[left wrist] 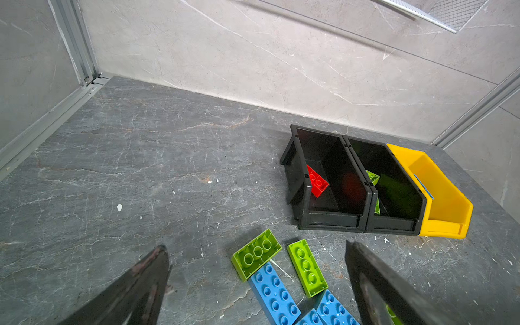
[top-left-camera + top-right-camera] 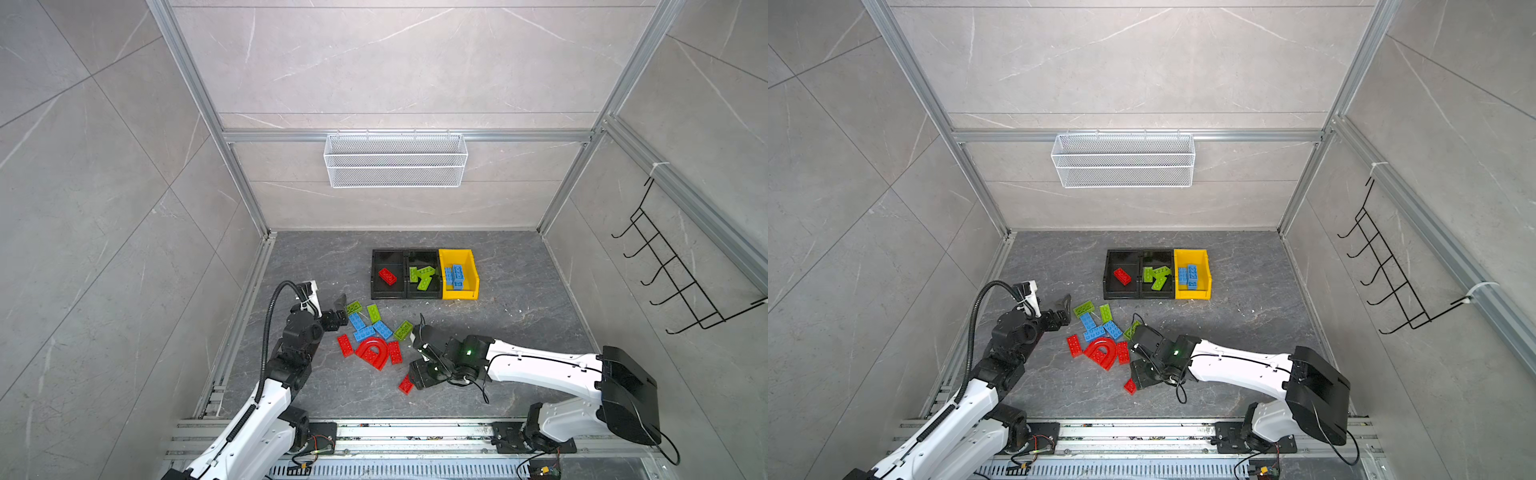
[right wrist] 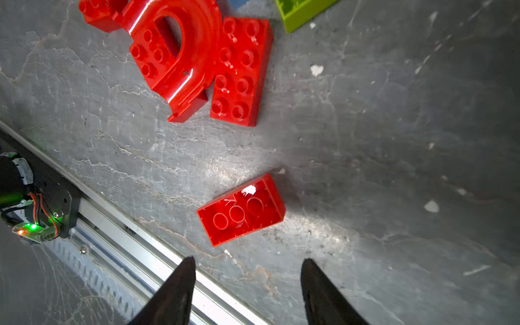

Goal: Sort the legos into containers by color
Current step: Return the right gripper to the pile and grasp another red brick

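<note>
Closest to the right arm's camera is the right gripper [image 3: 248,259], and its two black fingers are spread apart with nothing between them. Just ahead of them, on the dark grey stone bench [image 3: 394,140], lies a small red plastic brick [image 3: 241,209], flipped over so its hollow side faces up. It sits alone, near the big red arch-shaped plastic piece [image 3: 180,50], on the arch's side toward the metal rail [image 3: 140,244]. I think the job right now is to pick this brick up. To do it well, the gripper should turn a lot so its fingers line up with the brick's two long sides. Then it should come straight down and squeeze across the short way, not on a corner. The left gripper [image 1: 254,249] is spread wide too and holds nothing. It hangs over the bricks on the arch's far side. Well apart from the arch stand three joined plastic bins [image 2: 405,296]. The first black bin [image 2: 388,295] holds one red brick [image 2: 387,276], so the lone brick belongs there. The second black bin [image 2: 424,295] holds three lime green bricks [image 2: 422,276]. The yellow bin [image 2: 460,295] holds two blue bricks [image 2: 457,276], as far as I can tell. Not yet sorted on the bench, I count three green bricks [image 2: 373,312], three blue bricks [image 2: 364,333], three red ones and one arch.
</note>
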Tool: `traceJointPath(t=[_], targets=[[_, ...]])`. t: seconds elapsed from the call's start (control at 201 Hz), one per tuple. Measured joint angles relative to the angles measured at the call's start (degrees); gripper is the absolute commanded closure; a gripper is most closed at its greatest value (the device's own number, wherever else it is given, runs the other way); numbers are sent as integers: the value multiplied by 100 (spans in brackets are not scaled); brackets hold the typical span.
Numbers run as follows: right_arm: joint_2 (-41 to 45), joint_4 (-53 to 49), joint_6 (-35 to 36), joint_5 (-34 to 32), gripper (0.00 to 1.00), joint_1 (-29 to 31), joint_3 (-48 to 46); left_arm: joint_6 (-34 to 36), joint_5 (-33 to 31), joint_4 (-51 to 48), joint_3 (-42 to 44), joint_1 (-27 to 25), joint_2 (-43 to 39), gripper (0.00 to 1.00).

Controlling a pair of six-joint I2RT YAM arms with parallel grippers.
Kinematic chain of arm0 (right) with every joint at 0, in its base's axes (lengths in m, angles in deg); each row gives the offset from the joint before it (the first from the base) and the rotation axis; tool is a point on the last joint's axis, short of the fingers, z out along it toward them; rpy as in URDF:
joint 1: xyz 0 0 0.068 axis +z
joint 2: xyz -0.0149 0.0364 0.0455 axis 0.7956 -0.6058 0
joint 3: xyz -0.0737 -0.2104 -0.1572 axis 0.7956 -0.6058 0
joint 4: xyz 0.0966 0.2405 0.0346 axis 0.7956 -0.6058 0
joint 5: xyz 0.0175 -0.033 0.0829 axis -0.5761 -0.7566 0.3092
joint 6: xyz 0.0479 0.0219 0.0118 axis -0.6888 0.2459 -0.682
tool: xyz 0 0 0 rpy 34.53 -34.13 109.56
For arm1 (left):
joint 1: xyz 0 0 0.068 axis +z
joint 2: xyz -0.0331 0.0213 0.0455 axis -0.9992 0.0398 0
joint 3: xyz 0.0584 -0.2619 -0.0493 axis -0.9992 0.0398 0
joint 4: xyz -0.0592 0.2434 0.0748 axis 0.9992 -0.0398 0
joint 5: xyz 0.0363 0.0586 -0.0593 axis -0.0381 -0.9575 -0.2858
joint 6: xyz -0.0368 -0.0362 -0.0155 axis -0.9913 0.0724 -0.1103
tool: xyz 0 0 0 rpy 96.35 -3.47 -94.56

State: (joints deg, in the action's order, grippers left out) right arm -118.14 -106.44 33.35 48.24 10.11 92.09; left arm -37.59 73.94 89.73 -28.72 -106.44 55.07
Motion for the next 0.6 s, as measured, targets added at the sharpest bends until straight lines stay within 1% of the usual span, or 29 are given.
traceJointPath(t=[0.124,0.333,0.602], targets=[[-216,365,-221,136,36,94,-136,0,-4,2,0,0,52,0],[-542,765,-350,227,36,155,-170,0,-50,-2,0,0,201,0],[-1036,809,-345,264,35,157,42,0,-94,0,0,0,245,0]])
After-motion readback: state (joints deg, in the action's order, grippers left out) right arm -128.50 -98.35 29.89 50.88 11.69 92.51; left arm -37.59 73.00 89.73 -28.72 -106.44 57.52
